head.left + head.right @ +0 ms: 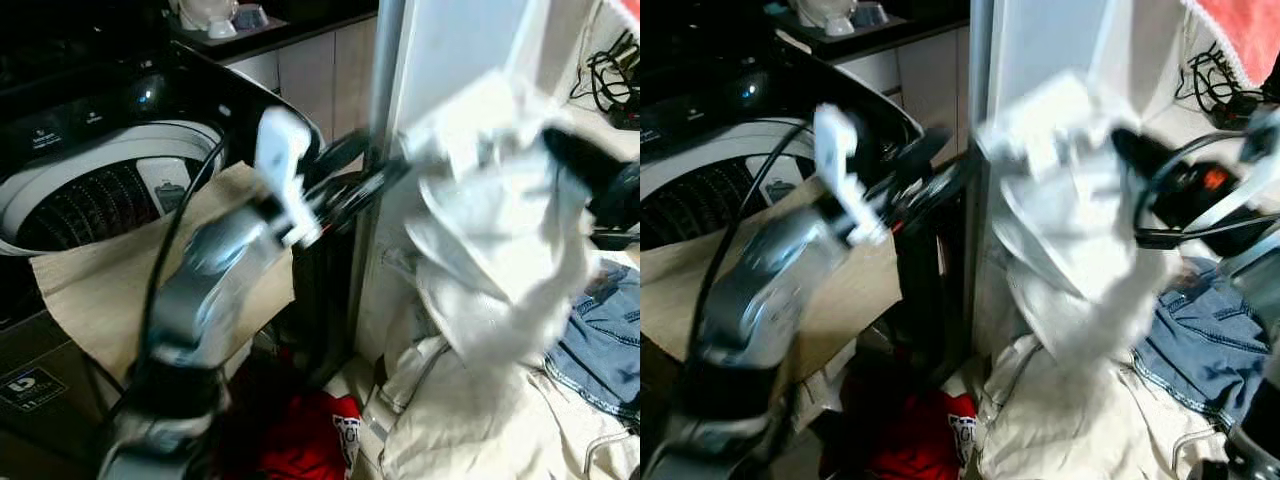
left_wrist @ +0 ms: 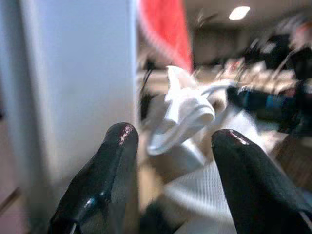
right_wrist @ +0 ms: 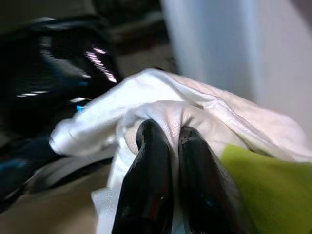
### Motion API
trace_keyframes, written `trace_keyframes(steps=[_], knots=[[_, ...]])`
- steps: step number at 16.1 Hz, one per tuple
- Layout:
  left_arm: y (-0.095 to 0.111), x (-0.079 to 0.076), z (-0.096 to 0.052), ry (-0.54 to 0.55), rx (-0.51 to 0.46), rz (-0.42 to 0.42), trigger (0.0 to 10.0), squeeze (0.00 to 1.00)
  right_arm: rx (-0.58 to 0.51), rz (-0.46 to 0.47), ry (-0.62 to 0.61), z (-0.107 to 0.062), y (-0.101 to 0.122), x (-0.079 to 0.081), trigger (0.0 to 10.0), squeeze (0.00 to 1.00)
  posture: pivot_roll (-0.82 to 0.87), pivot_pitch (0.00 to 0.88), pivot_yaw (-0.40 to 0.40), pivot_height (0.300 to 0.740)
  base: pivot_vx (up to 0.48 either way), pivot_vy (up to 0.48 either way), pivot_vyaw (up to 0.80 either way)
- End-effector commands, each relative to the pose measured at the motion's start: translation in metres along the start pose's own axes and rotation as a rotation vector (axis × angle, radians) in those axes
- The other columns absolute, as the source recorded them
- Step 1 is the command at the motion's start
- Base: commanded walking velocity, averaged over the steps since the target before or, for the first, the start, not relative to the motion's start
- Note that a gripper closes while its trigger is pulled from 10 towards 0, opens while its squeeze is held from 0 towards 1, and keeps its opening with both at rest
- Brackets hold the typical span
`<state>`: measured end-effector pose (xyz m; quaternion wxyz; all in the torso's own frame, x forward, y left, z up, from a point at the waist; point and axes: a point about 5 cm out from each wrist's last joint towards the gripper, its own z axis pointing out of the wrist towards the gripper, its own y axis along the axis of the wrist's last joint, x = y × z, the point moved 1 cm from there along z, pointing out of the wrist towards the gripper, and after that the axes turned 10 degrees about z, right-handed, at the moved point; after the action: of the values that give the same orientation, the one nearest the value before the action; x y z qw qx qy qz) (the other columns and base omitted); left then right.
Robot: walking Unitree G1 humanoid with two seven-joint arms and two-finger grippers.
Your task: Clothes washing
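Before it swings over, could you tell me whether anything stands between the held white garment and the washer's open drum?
Yes: the left arm reaches across between the white garment, pinched by the right gripper, and the washer drum. A beige cloth drapes over the drum's near rim.

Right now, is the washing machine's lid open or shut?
Open: the round white-rimmed drum of the black top-loading washing machine is exposed from above, ribbed inner wall showing. The lid itself cannot be made out.

Crumpled white garment point(image 1: 490, 230) aloft beside washer point(image 1: 100, 190)
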<state>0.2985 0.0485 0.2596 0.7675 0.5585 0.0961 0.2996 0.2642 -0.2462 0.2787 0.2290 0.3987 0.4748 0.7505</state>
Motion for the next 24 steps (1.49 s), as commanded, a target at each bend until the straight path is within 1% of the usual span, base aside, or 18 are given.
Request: trace_keyframes(steps=[1,3,4,6,7,8,9,10,11,12,13,14,16,19,20,21,23,24], knots=[[0.009,0.001,0.009,-0.017,-0.039,-0.025,10.0,1.0,-0.021,-0.023,0.051,-0.002,0.008,0.008,0.0,0.0,-0.18,0.0,0.033,0.74,0.0,0.0,0.0],[0.016,-0.006,0.023,-0.084,-0.078,-0.052,10.0,1.0,-0.026,-0.004,0.076,0.001,0.009,0.013,0.0,0.0,-0.18,0.0,0.033,0.74,0.0,0.0,0.0],[0.018,-0.01,0.028,-0.107,-0.089,-0.064,10.0,1.0,-0.028,0.002,0.085,0.003,0.008,0.016,0.0,0.0,-0.18,0.0,0.033,0.74,0.0,0.0,0.0],[0.017,-0.017,0.036,-0.147,-0.091,-0.07,10.0,1.0,-0.032,0.011,0.093,0.006,0.007,0.019,0.0,0.0,-0.18,0.0,0.038,0.74,0.0,0.0,0.0],[0.013,-0.02,0.04,-0.153,-0.072,-0.06,10.0,1.0,-0.035,0.017,0.104,0.007,0.006,0.02,0.0,0.0,-0.18,0.0,0.039,0.74,0.0,0.0,0.0],[0.004,-0.022,0.045,-0.147,-0.02,0.008,10.0,1.0,-0.028,0.015,0.117,0.008,0.004,0.022,0.0,0.0,-0.18,0.0,0.039,0.74,0.0,0.0,0.0],[0.002,-0.018,0.047,-0.087,-0.021,0.09,10.0,1.0,-0.016,0.014,0.127,0.008,0.002,0.024,0.0,0.0,-0.18,0.0,0.039,0.74,0.0,0.0,0.0],[0.006,-0.013,0.049,-0.038,-0.058,0.072,10.0,0.0,-0.009,0.011,0.126,0.007,0.001,0.024,0.0,0.0,-0.18,0.0,0.041,0.74,0.0,0.0,0.0],[0.011,-0.009,0.05,-0.007,-0.084,0.059,10.0,0.0,-0.005,0.012,0.118,0.006,0.0,0.023,0.0,0.0,-0.18,0.0,0.042,0.74,0.0,0.0,0.0],[0.014,-0.007,0.049,-0.002,-0.101,0.055,10.0,0.0,-0.004,0.012,0.112,0.006,0.0,0.022,0.0,0.0,-0.17,0.0,0.042,0.74,0.0,0.0,0.0],[0.023,-0.003,0.045,0.0,-0.164,0.004,10.0,0.0,0.002,0.012,0.096,0.004,-0.002,0.019,0.0,0.0,-0.17,0.0,0.043,0.74,0.0,0.0,0.0],[0.025,-0.004,0.043,-0.035,-0.174,-0.013,10.0,0.0,0.003,0.013,0.089,0.003,-0.002,0.018,0.0,0.0,-0.17,0.0,0.043,0.74,0.0,0.0,0.0],[0.02,-0.01,0.043,-0.091,-0.166,-0.013,10.0,0.0,0.007,0.013,0.091,0.003,-0.004,0.018,0.0,0.0,-0.17,0.0,0.043,0.74,0.0,0.0,0.0],[0.011,-0.017,0.046,-0.108,-0.135,-0.032,10.0,0.0,0.012,0.01,0.099,0.004,-0.005,0.02,0.0,0.0,-0.16,0.0,0.045,0.74,0.0,0.0,0.0],[0.004,-0.017,0.048,-0.091,-0.094,-0.01,10.0,0.0,0.012,0.007,0.103,0.004,-0.005,0.022,0.0,0.0,-0.17,0.0,0.048,0.74,0.0,0.0,0.0],[0.001,-0.015,0.048,-0.075,-0.074,-0.003,10.0,0.0,0.013,0.006,0.105,0.004,-0.006,0.023,0.0,0.0,-0.17,0.0,0.049,0.74,0.0,0.0,0.0],[0.001,-0.009,0.049,-0.036,-0.072,-0.006,10.0,0.0,0.014,0.004,0.107,0.004,-0.006,0.024,0.0,0.0,-0.17,0.0,0.051,0.74,0.0,0.0,0.0],[0.004,-0.003,0.049,-0.007,-0.09,-0.031,0.0,0.0,0.014,0.001,0.104,0.004,-0.006,0.024,0.0,0.0,-0.17,0.0,0.052,0.74,0.0,0.0,0.0]])
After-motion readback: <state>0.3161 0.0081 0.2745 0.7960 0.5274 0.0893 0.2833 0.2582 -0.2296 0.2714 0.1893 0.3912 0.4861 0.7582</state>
